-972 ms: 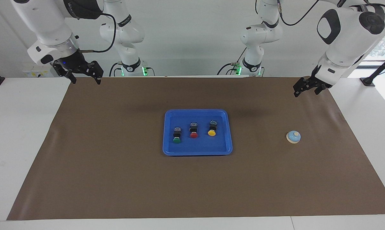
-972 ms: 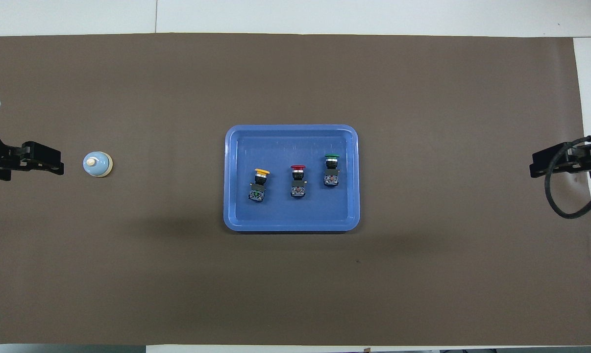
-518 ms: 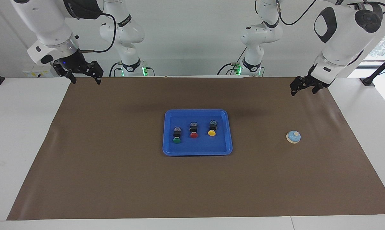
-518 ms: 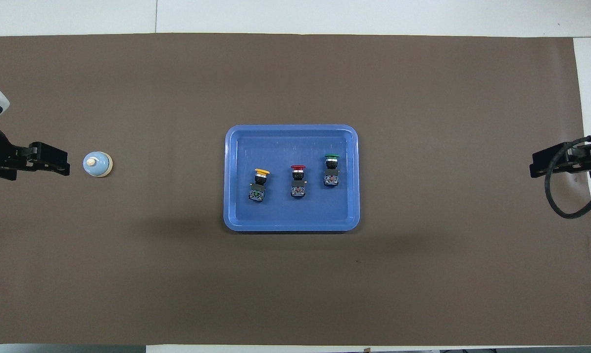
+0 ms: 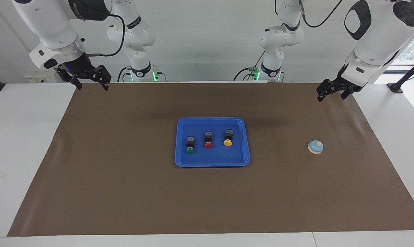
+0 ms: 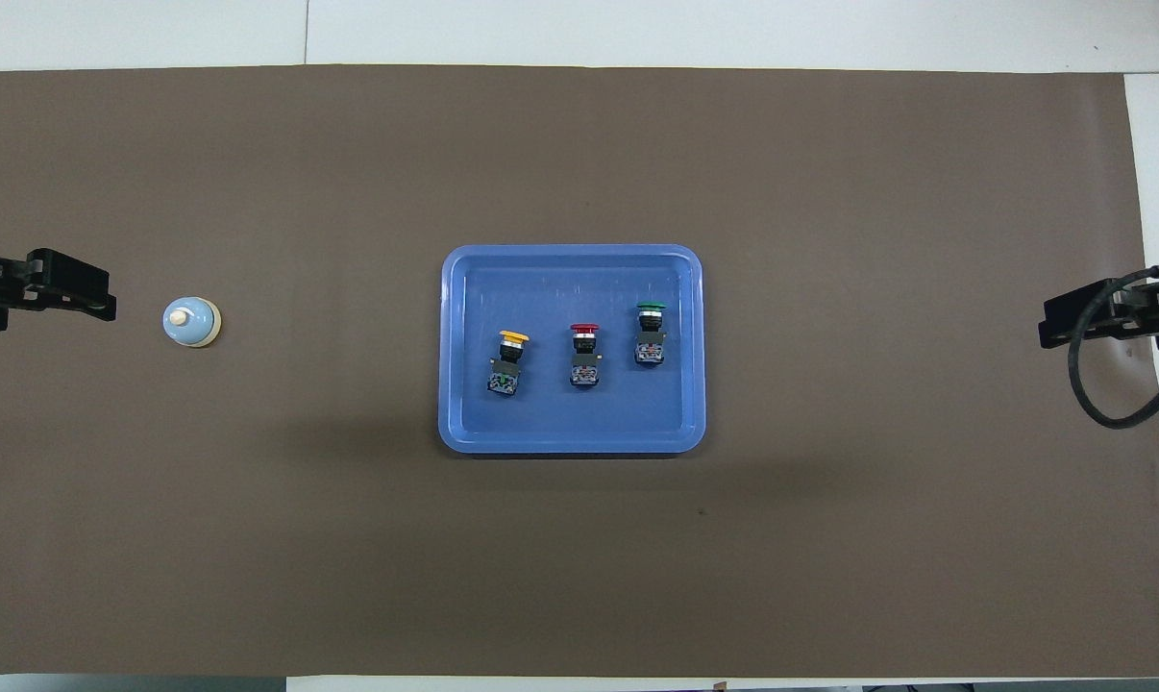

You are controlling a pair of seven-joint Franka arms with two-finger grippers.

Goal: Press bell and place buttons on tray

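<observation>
Brown matting carries, at centre, the shallow blue plastic tray [image 6: 464,423] holding three light, rigid push-buttons [image 6: 579,356], which you would pinch by their black bodies, with the blue-domed bell [image 6: 191,322] at nine o'clock; left gripper [image 5: 332,93] and right gripper [image 5: 89,83] hang open, empty.

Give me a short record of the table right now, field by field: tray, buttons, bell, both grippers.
tray: shallow bright-blue plastic tray, mid-mat on the brown mat
buttons: green-capped push-button, red-capped push-button and yellow-capped push-button, in a row in the tray, green toward the right arm's end
bell: small light-blue desk bell, on the mat toward the left arm's end
left gripper: open, empty, raised
right gripper: open, empty, raised
</observation>
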